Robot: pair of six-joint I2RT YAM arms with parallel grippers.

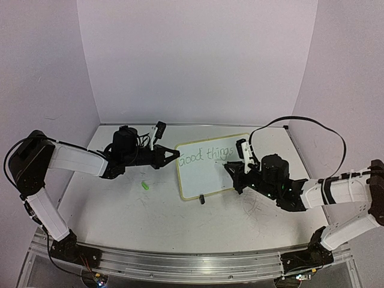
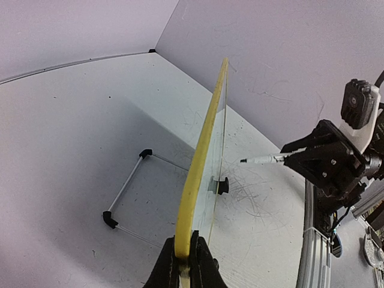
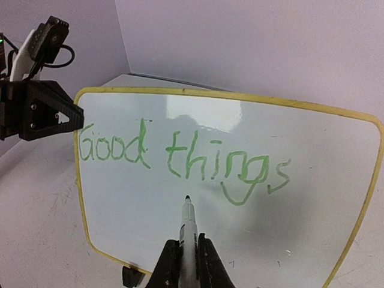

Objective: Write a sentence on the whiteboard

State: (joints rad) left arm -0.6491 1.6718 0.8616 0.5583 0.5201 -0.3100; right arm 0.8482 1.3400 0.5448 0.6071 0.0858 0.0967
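Observation:
The whiteboard (image 1: pixel 207 174) stands tilted on the table, its yellow rim (image 2: pixel 204 156) seen edge-on in the left wrist view. My left gripper (image 2: pixel 185 240) is shut on that rim at the board's left edge (image 1: pixel 175 154). The sentence (image 3: pixel 183 159) reads "Good things" in green on one line. A white marker (image 3: pixel 188 222) is clamped in my right gripper (image 3: pixel 188 243), its tip just under the word "things". From the left wrist the marker (image 2: pixel 270 159) tip stands a little off the board face.
A small green cap (image 1: pixel 145 186) lies on the table left of the board. A wire stand (image 2: pixel 126 192) with black corners rests behind the board, and a black clip foot (image 2: pixel 222 186) sits at its lower edge. Purple walls close in the back and sides.

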